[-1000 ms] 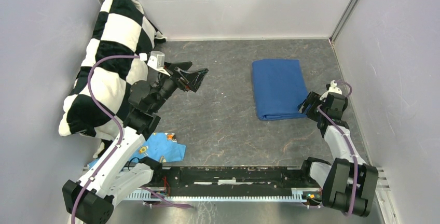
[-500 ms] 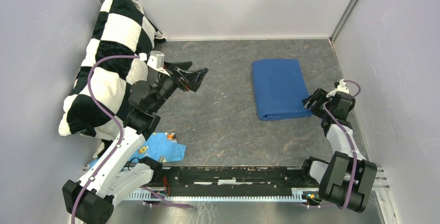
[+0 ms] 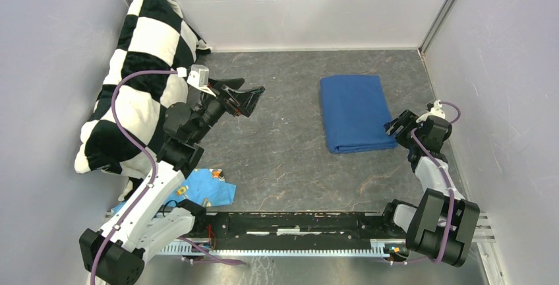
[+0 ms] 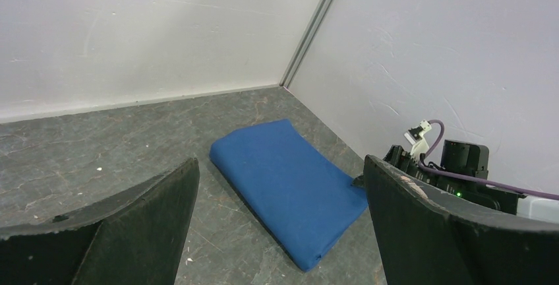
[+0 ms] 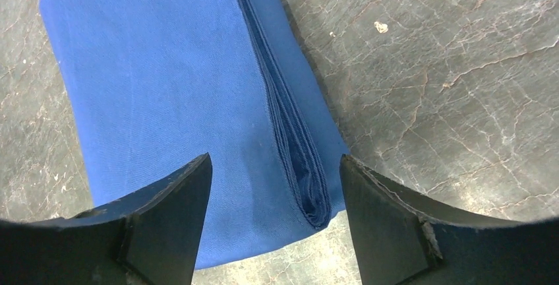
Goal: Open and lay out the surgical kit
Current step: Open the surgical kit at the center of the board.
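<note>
the folded surgical kit (image 3: 353, 112) lies on the counter (image 3: 283, 159) directly ahead of the right gripper (image 3: 394, 126), whose jaws stand wide and empty at its near corner, long axis running away, while the left gripper (image 3: 252, 97), wide and empty, hangs well apart.

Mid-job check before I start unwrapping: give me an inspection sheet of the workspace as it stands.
Surface: grey stone-patterned table, a few pale specks.
Job's things: blue wrap folded shut, lying flat at far right; no tray or instruments showing.
Clutter: checkered pillow against the left wall; light blue cloth scrap by the left arm's base.
End effectors: left end effector open, raised mid-table, holding nothing; right end effector open, at the wrap's near right corner, straddling its layered edge.
Cables: purple cables along both arms, clear of the wrap.
Surroundings: white walls on three sides; nothing else seen.
</note>
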You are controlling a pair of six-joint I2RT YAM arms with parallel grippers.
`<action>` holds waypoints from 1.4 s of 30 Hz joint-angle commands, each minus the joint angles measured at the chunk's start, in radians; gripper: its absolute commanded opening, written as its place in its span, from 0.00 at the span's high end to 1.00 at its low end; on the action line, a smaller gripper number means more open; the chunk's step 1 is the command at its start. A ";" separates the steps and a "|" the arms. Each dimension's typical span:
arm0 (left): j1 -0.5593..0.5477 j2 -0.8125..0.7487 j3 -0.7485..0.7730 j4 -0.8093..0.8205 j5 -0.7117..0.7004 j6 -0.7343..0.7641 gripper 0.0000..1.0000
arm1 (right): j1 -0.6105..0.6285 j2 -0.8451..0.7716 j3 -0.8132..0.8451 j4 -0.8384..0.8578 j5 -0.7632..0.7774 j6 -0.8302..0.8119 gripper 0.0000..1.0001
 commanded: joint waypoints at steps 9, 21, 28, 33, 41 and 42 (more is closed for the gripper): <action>-0.003 0.003 0.002 0.051 0.016 -0.031 0.00 | -0.004 0.005 -0.025 0.060 -0.041 0.058 0.25; -0.002 0.003 0.002 0.050 0.017 -0.033 0.00 | -0.006 0.018 -0.059 0.081 -0.058 0.067 0.26; -0.002 0.003 0.002 0.051 0.017 -0.033 0.00 | -0.006 0.002 -0.046 0.044 -0.021 0.050 0.20; -0.002 0.002 0.002 0.051 0.019 -0.034 0.00 | -0.013 -0.028 -0.055 0.030 -0.001 0.031 0.18; -0.002 0.003 0.001 0.054 0.021 -0.037 0.00 | -0.013 0.015 -0.063 0.102 -0.092 0.078 0.26; -0.002 0.001 0.002 0.053 0.021 -0.037 0.00 | -0.013 0.020 -0.064 0.107 -0.092 0.082 0.26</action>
